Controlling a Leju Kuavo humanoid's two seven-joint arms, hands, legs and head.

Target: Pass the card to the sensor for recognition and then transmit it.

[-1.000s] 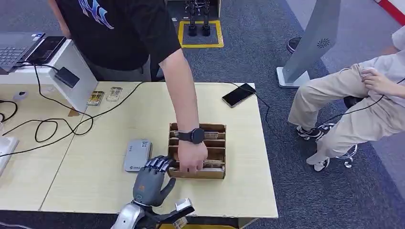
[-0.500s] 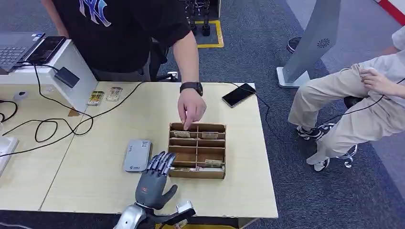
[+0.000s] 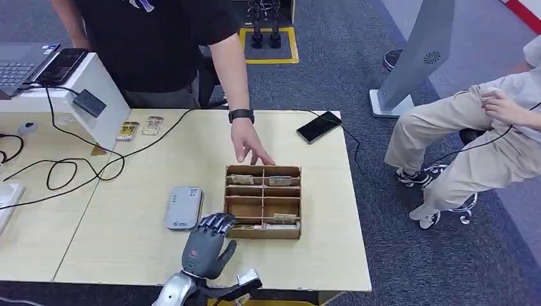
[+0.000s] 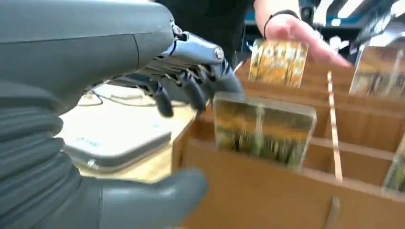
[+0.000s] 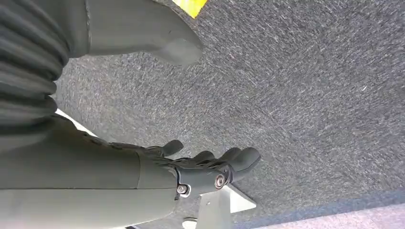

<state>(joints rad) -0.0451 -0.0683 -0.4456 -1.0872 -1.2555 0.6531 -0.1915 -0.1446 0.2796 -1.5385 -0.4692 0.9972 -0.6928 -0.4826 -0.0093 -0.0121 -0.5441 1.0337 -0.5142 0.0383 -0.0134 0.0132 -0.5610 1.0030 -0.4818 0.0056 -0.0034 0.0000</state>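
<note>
My left hand point(image 3: 205, 245) sits low in the centre of the head view, over the near left corner of the box point(image 3: 263, 201). Its fingers point(image 4: 191, 90) are curled down over the box's near edge, right by the card point(image 4: 263, 126) that stands upright in the near-left compartment. In the wrist view the fingertips come to the card's top corner, and the thumb point(image 4: 153, 200) lies apart outside the box's front wall; whether I am touching or pinching the card I cannot tell, as the picture is blurred there.

The sensor point(image 3: 184, 207), a flat grey unit, lies on the counter point(image 3: 127, 242) just left of the box and beyond my hand. More cards point(image 3: 279, 180) stand in the far compartments.

A person's hand point(image 3: 250, 145) with a dark wristband hovers at the box's far edge, near the middle of the frame. A phone point(image 3: 319, 126) lies toward the upper right of the counter, with a cable to it.

My right hand point(image 5: 210, 167) hangs above grey carpet, fingers held out nearly straight with nothing in them.
</note>
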